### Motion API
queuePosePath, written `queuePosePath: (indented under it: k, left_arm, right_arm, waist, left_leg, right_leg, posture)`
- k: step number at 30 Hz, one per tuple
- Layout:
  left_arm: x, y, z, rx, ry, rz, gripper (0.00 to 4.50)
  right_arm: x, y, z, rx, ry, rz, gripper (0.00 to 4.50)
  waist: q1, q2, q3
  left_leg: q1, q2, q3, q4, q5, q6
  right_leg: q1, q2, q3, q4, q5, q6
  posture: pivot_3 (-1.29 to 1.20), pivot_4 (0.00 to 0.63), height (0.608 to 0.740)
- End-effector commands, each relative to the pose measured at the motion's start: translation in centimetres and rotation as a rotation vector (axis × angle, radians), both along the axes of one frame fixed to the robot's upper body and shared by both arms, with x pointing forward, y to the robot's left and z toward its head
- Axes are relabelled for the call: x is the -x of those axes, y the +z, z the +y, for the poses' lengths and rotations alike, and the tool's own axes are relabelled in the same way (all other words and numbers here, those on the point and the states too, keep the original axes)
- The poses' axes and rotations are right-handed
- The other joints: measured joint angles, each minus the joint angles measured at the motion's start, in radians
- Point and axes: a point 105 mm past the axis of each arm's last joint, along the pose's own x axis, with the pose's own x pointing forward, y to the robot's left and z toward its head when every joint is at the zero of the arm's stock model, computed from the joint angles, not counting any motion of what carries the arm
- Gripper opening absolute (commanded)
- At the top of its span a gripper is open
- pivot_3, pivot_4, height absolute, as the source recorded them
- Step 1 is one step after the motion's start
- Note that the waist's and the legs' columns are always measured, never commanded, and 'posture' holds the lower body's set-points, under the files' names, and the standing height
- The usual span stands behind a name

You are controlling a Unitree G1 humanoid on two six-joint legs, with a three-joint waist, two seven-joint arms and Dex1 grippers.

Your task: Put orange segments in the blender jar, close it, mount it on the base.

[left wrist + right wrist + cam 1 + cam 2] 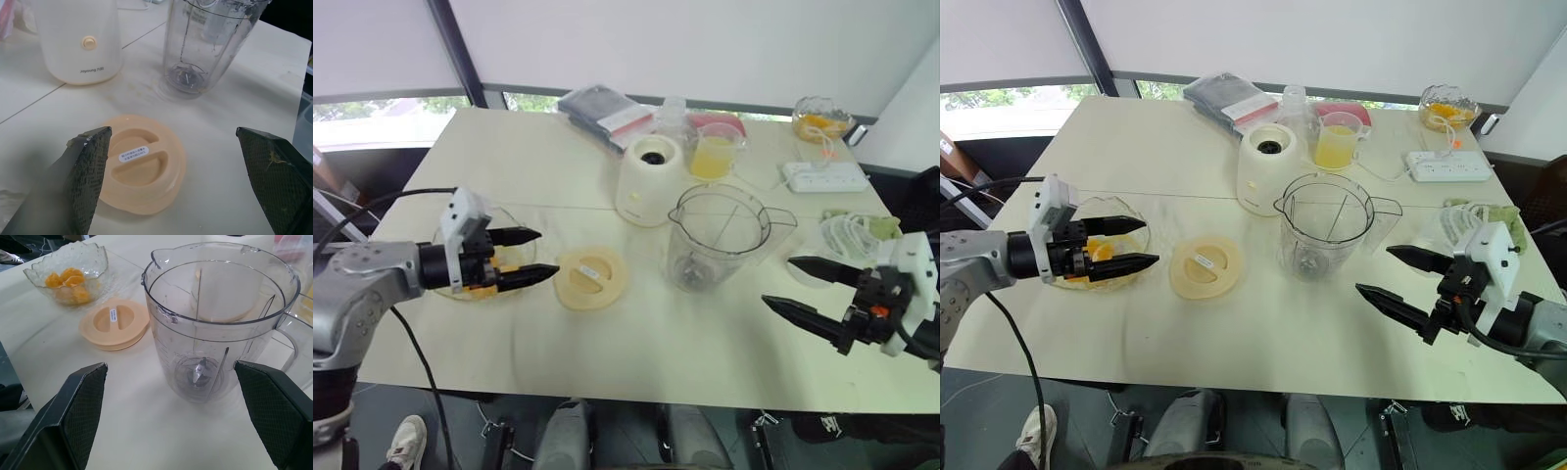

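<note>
Near the table's (pixel 509 157) left edge, the left gripper (pixel 530 257) hangs well above the table, reaching past the scalloped bowl (pixel 93 257) toward the lid, its two black fingers spread apart with nothing between them. The segments (pixel 68 281) lie in that bowl, well below and behind the fingertips, so the left arm is much the nearer one for the first pick; reaching them looks like a matter of drawing back, tilting down and lowering a long way to the bowl.

The jar (pixel 717 240) stands open and empty near the table's middle, blades bare at its bottom, handle toward the right edge. The lid (pixel 591 278) lies flat between bowl and jar. The base (pixel 651 181) sits just behind the jar, toward the far edge, apart from it.

The right gripper (pixel 808 287) waits by the near right edge, fingers wide and empty, pointing at the jar, well placed to steady it.
</note>
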Motion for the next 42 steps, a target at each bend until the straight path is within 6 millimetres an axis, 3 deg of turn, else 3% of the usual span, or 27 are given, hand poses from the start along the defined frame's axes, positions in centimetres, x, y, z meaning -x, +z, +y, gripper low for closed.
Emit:
queuePosePath:
  k: [1, 4, 13, 18, 22, 35, 42]
  left_arm:
    - [-0.1, 0.8, 0.0, -0.022, -0.006, -0.039, 4.25]
    - [-0.4, 0.7, 0.9, -0.073, 0.010, -0.055, 4.25]
    - [-3.3, 1.8, 8.7, -0.265, 0.154, -0.049, 4.25]
    - [-4.5, 1.4, 11.0, -0.316, 0.193, 0.016, 4.25]
    - [-5.0, 0.2, 11.5, -0.343, 0.158, 0.059, 4.25]
    - [-6.6, -5.8, 9.9, -0.513, -0.058, 0.122, 4.25]
    - [-7.2, -7.7, 9.5, -0.589, -0.102, 0.131, 4.25]
  right_arm:
    - [0.0, 0.6, 0.7, 0.004, 0.019, -0.049, 4.35]
    - [0.0, 0.4, 1.2, -0.011, 0.032, -0.046, 4.35]
    - [-0.7, -1.2, 4.3, -0.068, 0.112, -0.039, 4.35]
    - [-1.1, -2.1, 5.4, -0.089, 0.123, -0.045, 4.35]
    - [-1.3, -2.7, 6.1, -0.100, 0.124, -0.052, 4.35]
    - [-0.5, -2.9, 6.7, -0.105, 0.074, -0.077, 4.35]
    - [0.1, -3.1, 7.1, -0.111, 0.043, -0.074, 4.35]
  waist:
    - [0.000, 0.000, 0.000]
    - [-0.001, 0.000, 0.000]
    - [-0.001, -0.001, 0.000]
    - [0.002, -0.001, 0.000]
    - [0.002, -0.001, 0.000]
    - [-0.001, -0.003, -0.001]
    - [0.002, -0.004, -0.002]
  left_leg:
    - [0.000, 0.000, 0.000, 0.000, 0.000, 0.000]
    - [0.000, 0.000, 0.000, 0.000, 0.000, 0.000]
    - [0.000, 0.000, 0.001, 0.000, 0.000, 0.000]
    - [-0.001, -0.001, 0.005, 0.000, 0.000, 0.000]
    - [-0.001, -0.002, 0.005, 0.000, 0.000, 0.000]
    - [-0.001, -0.002, 0.005, 0.001, 0.000, 0.000]
    - [-0.001, -0.002, 0.005, 0.001, 0.000, 0.000]
  right_leg:
    - [0.000, 0.000, 0.000, 0.000, 0.000, 0.000]
    - [0.000, 0.000, 0.000, 0.000, 0.000, 0.000]
    - [0.000, 0.001, 0.000, 0.000, 0.000, -0.001]
    - [-0.001, 0.001, 0.000, 0.000, 0.000, 0.000]
    - [-0.001, 0.001, 0.000, 0.000, 0.000, 0.000]
    - [-0.001, 0.001, 0.000, 0.001, 0.000, 0.000]
    - [-0.001, 0.001, 0.000, 0.002, 0.001, 0.001]
  posture:
    - [0.00, 0.150, 0.740]
    - [0.00, 0.150, 0.740]
    - [0.00, 0.150, 0.740]
    - [0.00, 0.150, 0.740]
    - [0.00, 0.150, 0.740]
    - [0.00, 0.150, 0.740]
    - [0.00, 0.150, 0.740]
